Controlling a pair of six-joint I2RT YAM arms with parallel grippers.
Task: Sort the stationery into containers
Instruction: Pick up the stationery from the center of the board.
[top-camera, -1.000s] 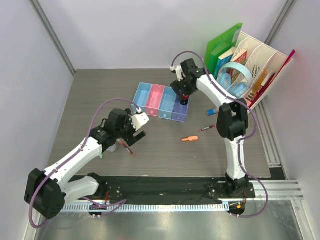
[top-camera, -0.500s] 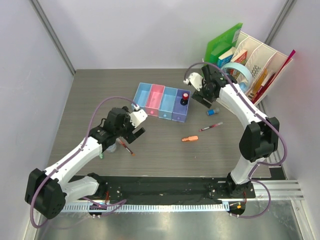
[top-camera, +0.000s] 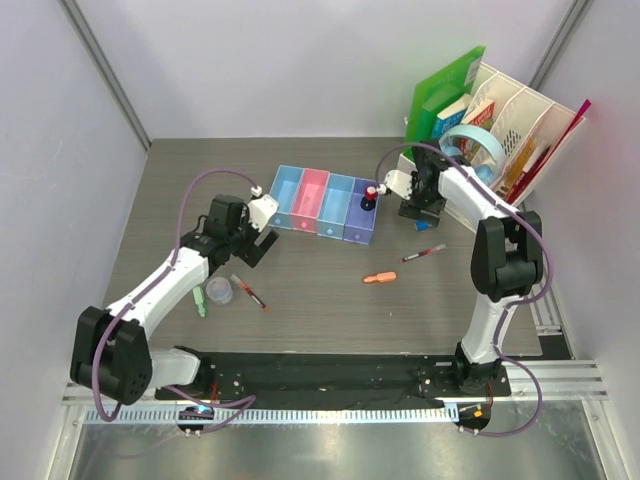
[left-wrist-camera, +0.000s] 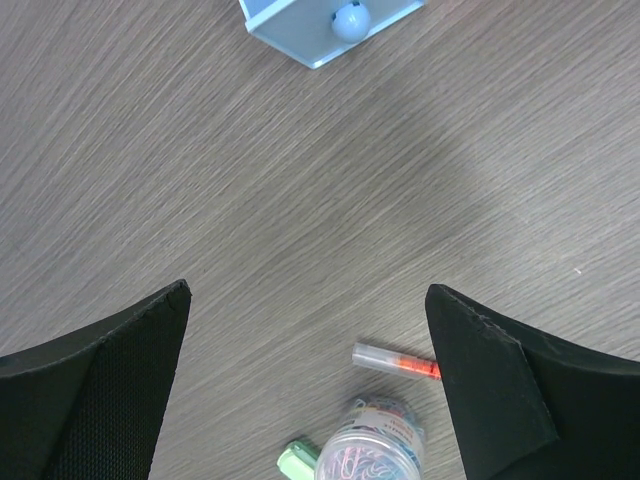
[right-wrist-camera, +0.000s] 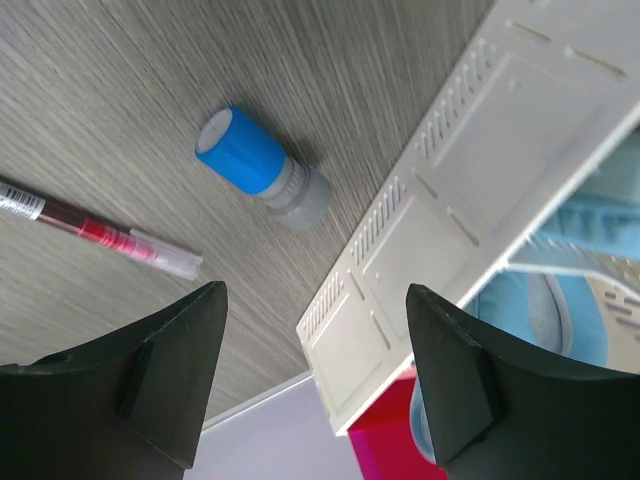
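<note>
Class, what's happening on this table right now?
Two robot arms are sorting stationery into four joined trays. The right gripper hovers open and empty above a blue-capped piece beside the white organizer. The left gripper hangs open near a jar of paper clips. A red-capped piece sits in the purple-blue tray; a pen and an orange piece lie loose.

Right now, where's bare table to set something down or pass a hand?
Free: back-left corner, left of and behind the trays; near centre, between the left pen and the orange piece. Crowded: jar and green piece by the left gripper; right gripper, blue cap and right pen between trays and organizer.
</note>
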